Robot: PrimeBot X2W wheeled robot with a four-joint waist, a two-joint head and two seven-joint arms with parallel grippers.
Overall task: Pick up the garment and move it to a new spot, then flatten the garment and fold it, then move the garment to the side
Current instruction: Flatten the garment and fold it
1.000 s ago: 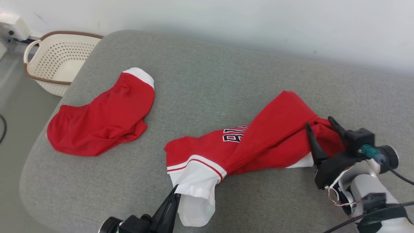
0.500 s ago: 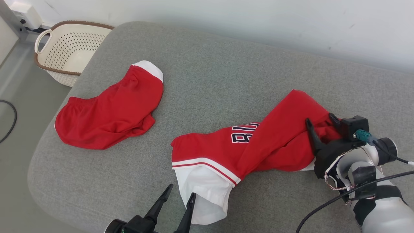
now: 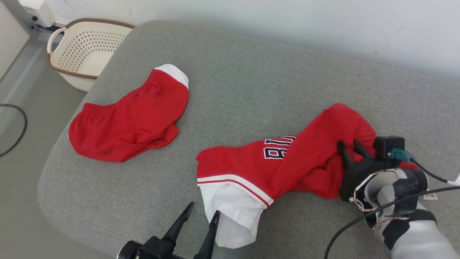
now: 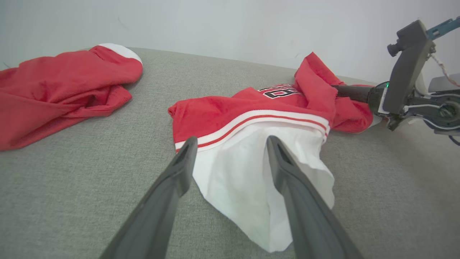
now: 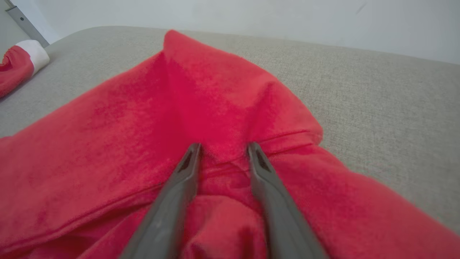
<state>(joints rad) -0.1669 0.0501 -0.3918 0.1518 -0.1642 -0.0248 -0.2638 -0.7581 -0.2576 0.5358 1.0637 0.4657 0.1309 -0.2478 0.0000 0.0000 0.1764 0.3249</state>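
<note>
Head view: the garment (image 3: 248,167) is laid along the couch (image 3: 251,72), white hem (image 3: 233,201) just ahead of the left claw (image 3: 203,209), which is spread and empty, red end at the right claw (image 3: 348,144). A second garment (image 3: 129,122) and a basket (image 3: 82,54) lie well apart, leftward.

Left wrist view: the hem (image 4: 244,180) is framed by the spread fingers (image 4: 172,187).

Right wrist view: a red fold (image 5: 222,133) is straddled by half-shut jaws; whether it is pinched cannot be told.
</note>
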